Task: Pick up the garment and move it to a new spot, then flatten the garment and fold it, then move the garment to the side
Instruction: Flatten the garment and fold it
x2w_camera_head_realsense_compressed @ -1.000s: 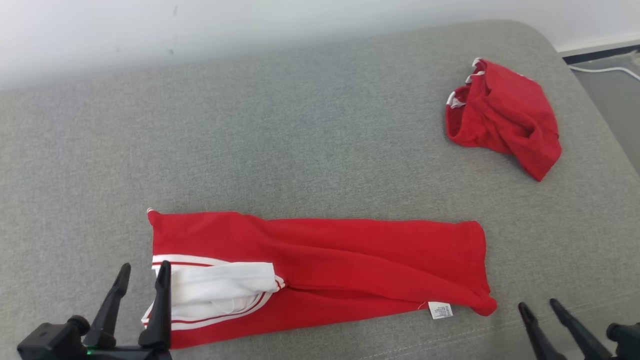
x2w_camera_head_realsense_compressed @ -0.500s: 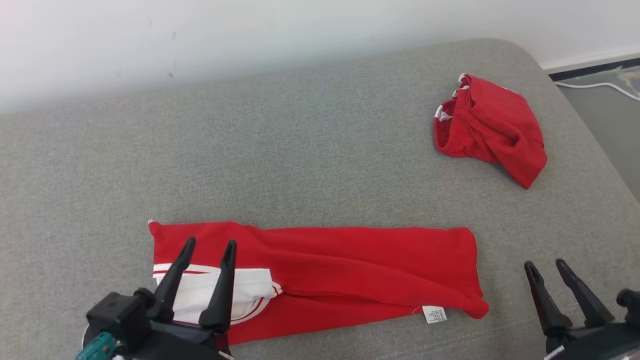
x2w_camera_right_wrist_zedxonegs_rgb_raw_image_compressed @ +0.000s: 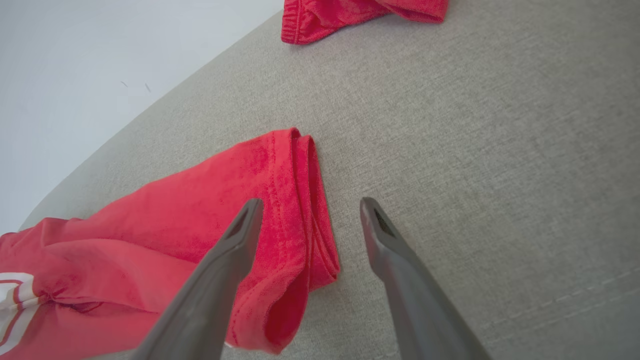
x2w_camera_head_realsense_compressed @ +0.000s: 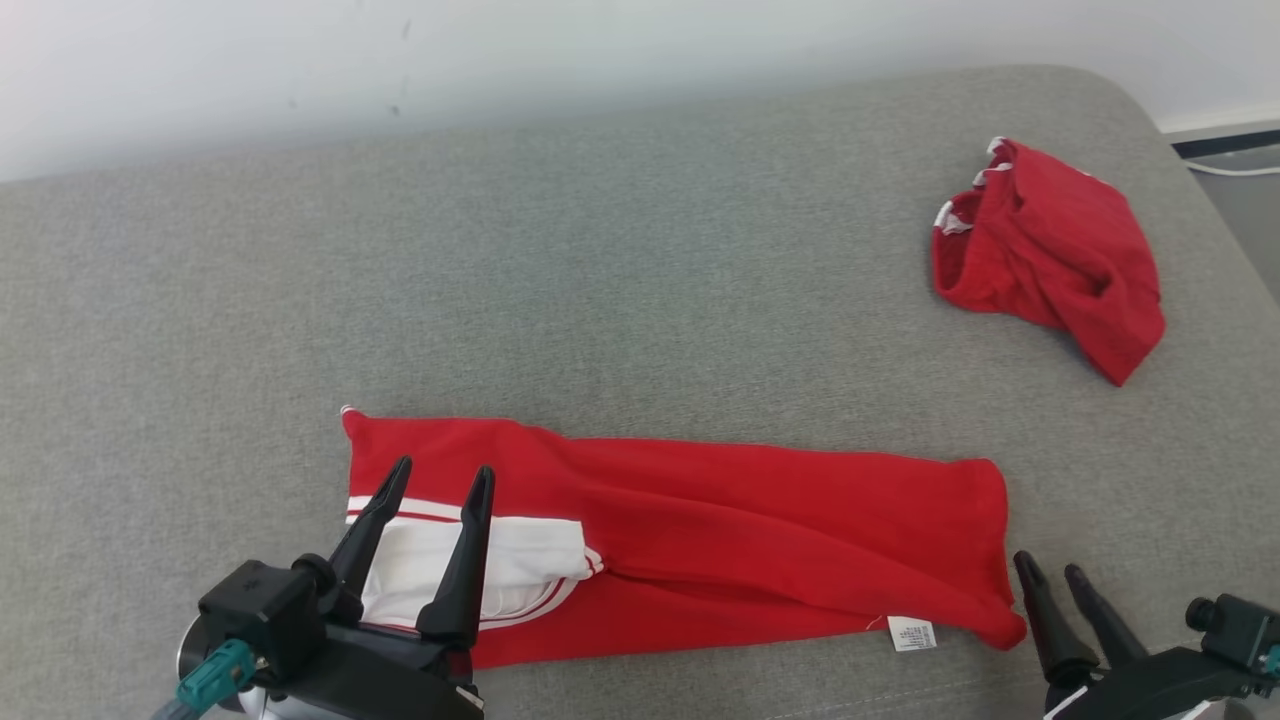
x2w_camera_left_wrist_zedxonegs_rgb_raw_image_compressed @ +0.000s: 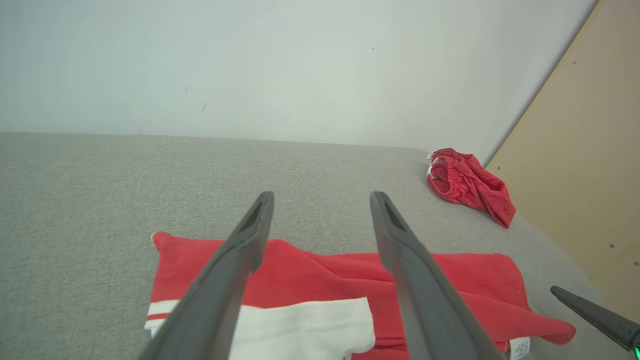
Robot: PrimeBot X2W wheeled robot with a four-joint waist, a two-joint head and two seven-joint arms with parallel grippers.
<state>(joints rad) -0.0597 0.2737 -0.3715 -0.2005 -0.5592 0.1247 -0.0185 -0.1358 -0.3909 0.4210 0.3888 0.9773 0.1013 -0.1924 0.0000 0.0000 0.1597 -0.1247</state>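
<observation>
Left arm (x2w_camera_head_realsense_compressed: 270,612) low, jaws apart, empty, right arm (x2w_camera_head_realsense_compressed: 1170,676) low, jaws apart, empty

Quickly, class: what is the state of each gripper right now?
Left gripper: jaws open, holding nothing.
Right gripper: jaws open, holding nothing.

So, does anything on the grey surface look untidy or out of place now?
Two small things. A second red garment lies crumpled near the far right corner, while the long red garment lies flat. A white label sticks out from its near edge, by the right gripper.
</observation>
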